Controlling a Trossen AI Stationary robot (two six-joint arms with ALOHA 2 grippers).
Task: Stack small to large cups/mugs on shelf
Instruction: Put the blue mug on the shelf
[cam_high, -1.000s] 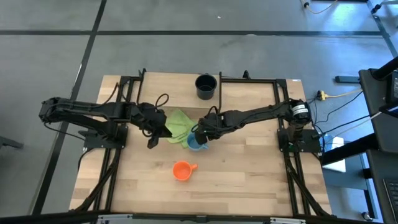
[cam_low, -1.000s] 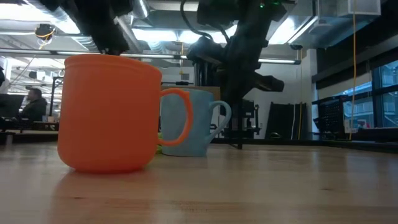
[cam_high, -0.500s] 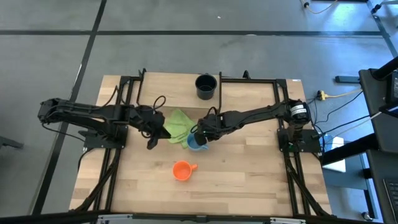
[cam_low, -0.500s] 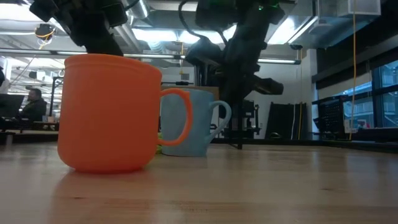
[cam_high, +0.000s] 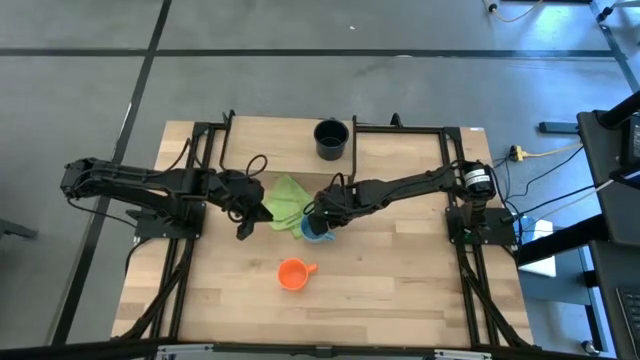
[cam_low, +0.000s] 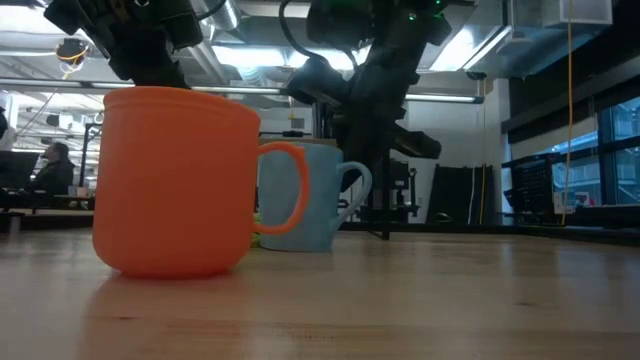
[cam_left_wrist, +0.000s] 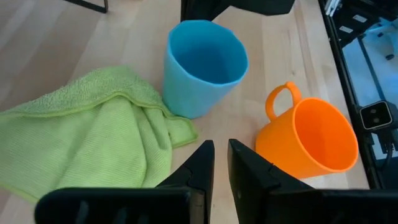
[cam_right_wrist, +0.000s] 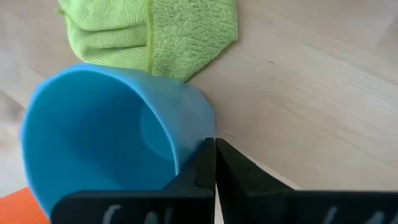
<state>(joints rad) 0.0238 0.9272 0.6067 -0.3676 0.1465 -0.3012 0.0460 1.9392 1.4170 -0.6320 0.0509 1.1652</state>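
The light blue mug stands upright on the tabletop, its base beside the green cloth. My right gripper is shut, with its fingertips close to the mug's outer wall on the handle side; the handle is hidden in the right wrist view. The orange mug stands upright nearer the table's near edge. The dark navy mug stands by the far edge. It is on the raised shelf there. My left gripper is part open, raised beside the cloth.
The green cloth lies crumpled between my two grippers, against the blue mug. Black metal frames run along the table's left, right and far sides. Bare wood lies to the right of the orange mug. A person sits far off in the room.
My right gripper has edged toward the table's left, closer over the blue mug's handle side. The three mugs and the cloth have stayed where they were.
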